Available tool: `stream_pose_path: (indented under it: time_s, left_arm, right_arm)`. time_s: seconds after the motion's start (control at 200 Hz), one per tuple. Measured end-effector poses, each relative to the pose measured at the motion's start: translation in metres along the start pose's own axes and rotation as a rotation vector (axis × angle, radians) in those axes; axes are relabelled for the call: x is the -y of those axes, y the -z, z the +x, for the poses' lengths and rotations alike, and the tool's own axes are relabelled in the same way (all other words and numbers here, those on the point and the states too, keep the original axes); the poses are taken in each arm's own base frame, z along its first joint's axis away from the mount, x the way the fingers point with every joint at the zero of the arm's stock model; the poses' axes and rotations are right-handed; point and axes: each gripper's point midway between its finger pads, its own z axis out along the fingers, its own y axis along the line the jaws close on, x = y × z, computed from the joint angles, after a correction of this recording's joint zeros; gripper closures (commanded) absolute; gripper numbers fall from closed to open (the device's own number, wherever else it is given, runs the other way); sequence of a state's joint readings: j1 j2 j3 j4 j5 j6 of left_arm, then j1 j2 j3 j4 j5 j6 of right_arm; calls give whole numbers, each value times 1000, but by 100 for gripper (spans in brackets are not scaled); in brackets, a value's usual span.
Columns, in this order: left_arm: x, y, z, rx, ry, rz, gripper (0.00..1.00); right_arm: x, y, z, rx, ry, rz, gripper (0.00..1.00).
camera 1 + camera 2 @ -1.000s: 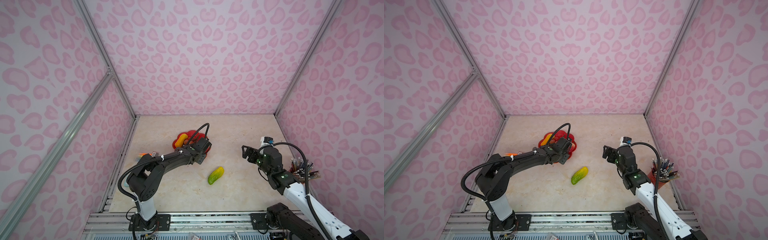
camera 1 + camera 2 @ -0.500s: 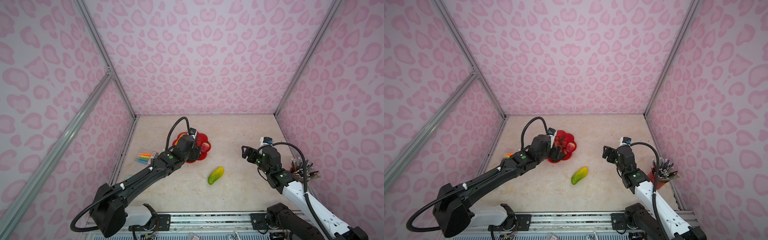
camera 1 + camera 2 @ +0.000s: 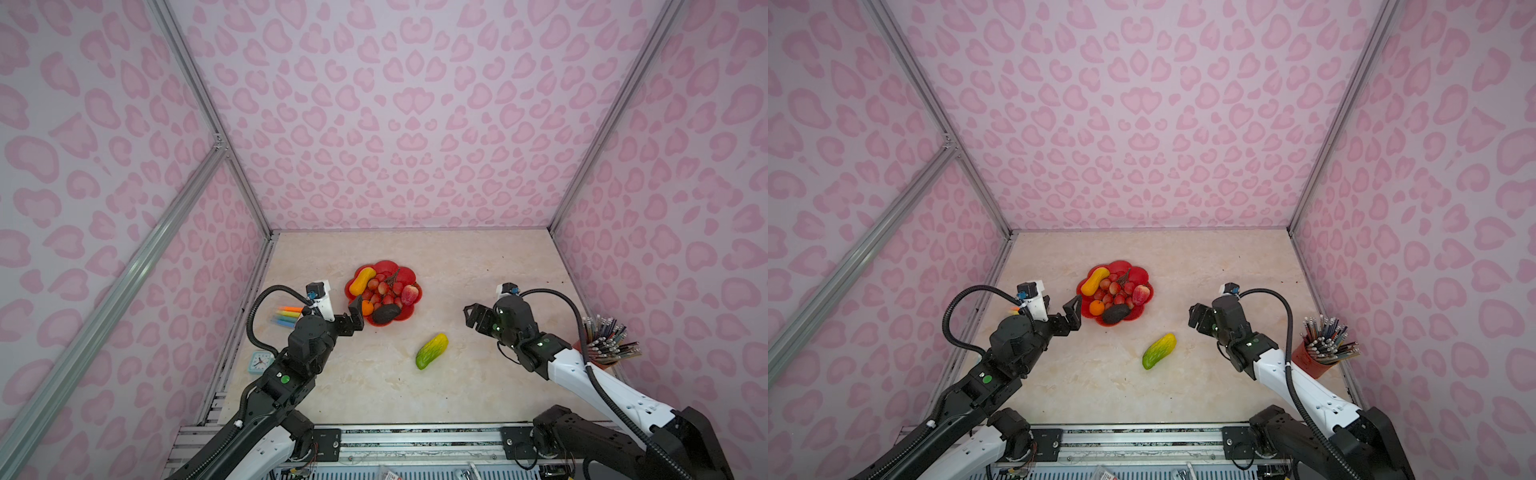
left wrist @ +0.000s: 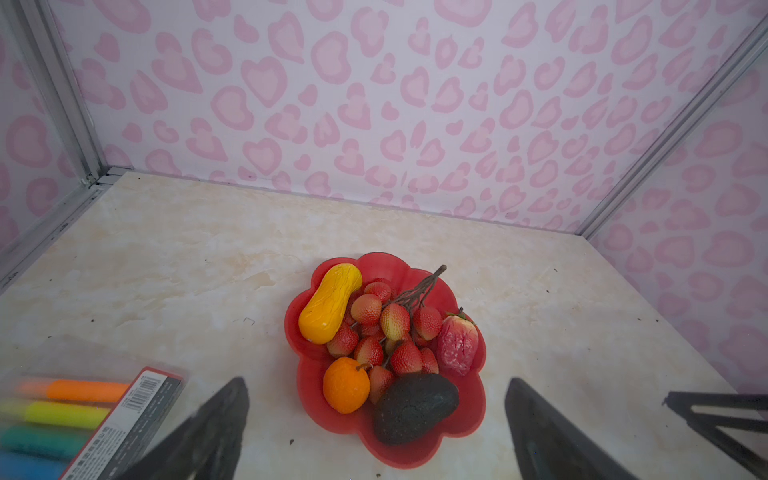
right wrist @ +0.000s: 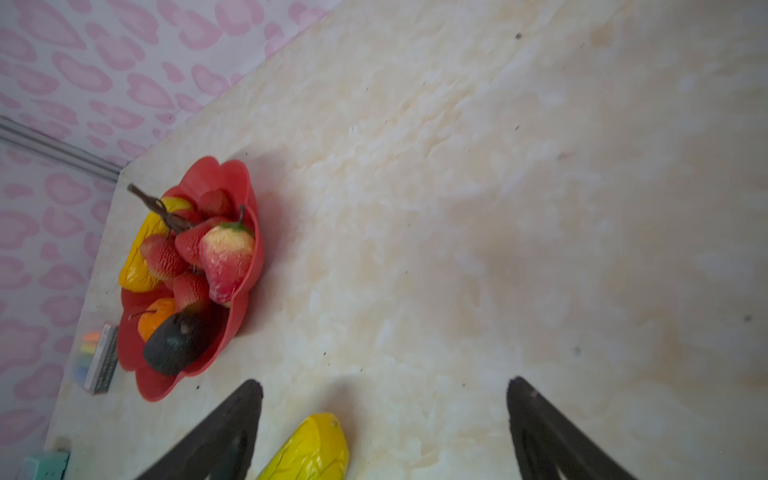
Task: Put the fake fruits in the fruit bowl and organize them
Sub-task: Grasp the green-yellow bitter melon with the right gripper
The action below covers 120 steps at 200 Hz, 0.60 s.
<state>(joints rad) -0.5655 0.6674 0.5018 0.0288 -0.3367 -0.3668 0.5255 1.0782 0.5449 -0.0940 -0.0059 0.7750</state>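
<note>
Far left, by the wall: clear flat pack of coloured markers point(image 3: 286, 316), and nearer the robot a small light-blue clock point(image 3: 258, 362). Left gripper point(image 3: 353, 318) high above the table, back from the near-left rim of the shallow red plastic fruit bowl with scalloped petal edge point(image 3: 405, 272); jaws spread wide, nothing between them, not touching the bowl. Bowl sits left of centre on the beige marbled tabletop point(image 3: 415, 395). In it: yellow-orange oblong fruit point(image 3: 362, 281) at far left, bunch of red lychee-like balls on a brown stalk point(image 3: 384, 291) in the middle, small round orange point(image 3: 367, 307) at near left, dark bumpy avocado point(image 3: 386, 313) at near edge, red-pink apple-like fruit point(image 3: 409, 294) at right. Glossy green-yellow oblong fruit point(image 3: 432, 351) lies alone on the table, near the bowl but outside it. Right gripper point(image 3: 473, 319) near that fruit, above the table, jaws wide, holding nothing. Far right: red cylindrical cup packed with pencils point(image 3: 1308, 360).
</note>
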Motion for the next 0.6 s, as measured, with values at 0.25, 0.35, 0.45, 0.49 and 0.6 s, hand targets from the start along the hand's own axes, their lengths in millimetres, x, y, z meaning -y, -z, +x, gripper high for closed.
stream_pose_path:
  time_s: [0.25, 0.35, 0.45, 0.49, 0.6]
  left_arm:
    - [-9, 0, 6, -8, 35, -13, 3]
    - [-7, 3, 3, 1, 40, -3, 3]
    - [-7, 6, 1, 11, 44, 8, 3]
    - [-7, 8, 0, 15, 45, 10, 3]
    - [-9, 12, 0, 20, 46, 10, 3]
  right_arm:
    - [-35, -10, 102, -196, -30, -7, 10]
    - [-36, -16, 116, -207, -66, 15, 11]
    - [-37, -22, 122, -207, -97, 43, 11]
    - [-41, -25, 120, -197, -111, 43, 11]
    - [-51, -32, 115, -171, -141, 40, 14]
